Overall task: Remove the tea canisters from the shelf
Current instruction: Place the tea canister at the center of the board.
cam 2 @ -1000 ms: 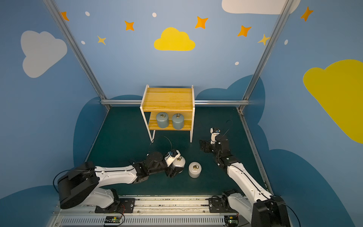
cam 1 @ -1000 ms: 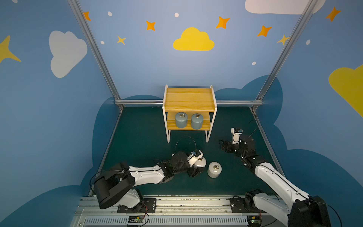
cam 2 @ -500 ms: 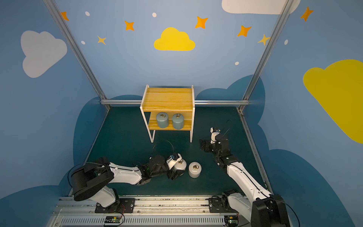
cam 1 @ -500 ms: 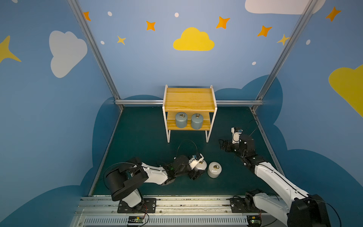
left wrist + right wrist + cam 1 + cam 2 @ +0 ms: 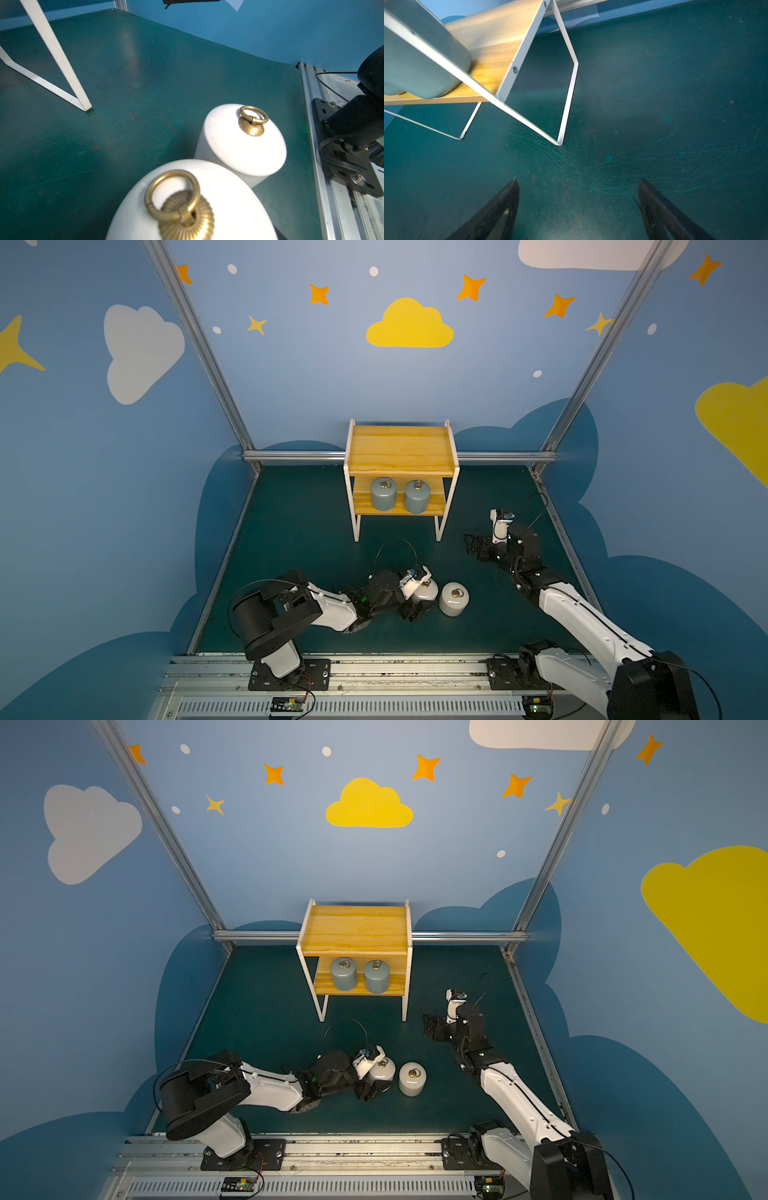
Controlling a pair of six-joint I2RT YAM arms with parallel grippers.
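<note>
Left jaws clamp one white canister (image 5: 427, 594), its twin (image 5: 454, 600) just beyond them; settle it flat before releasing. Right jaws gape empty, two grey-blue canisters (image 5: 383, 494) ahead on the shelf's (image 5: 401, 450) lower board.

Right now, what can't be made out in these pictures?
- How the left gripper clasps the left white jar: covered by its camera in both top views, outside the left wrist view.
</note>
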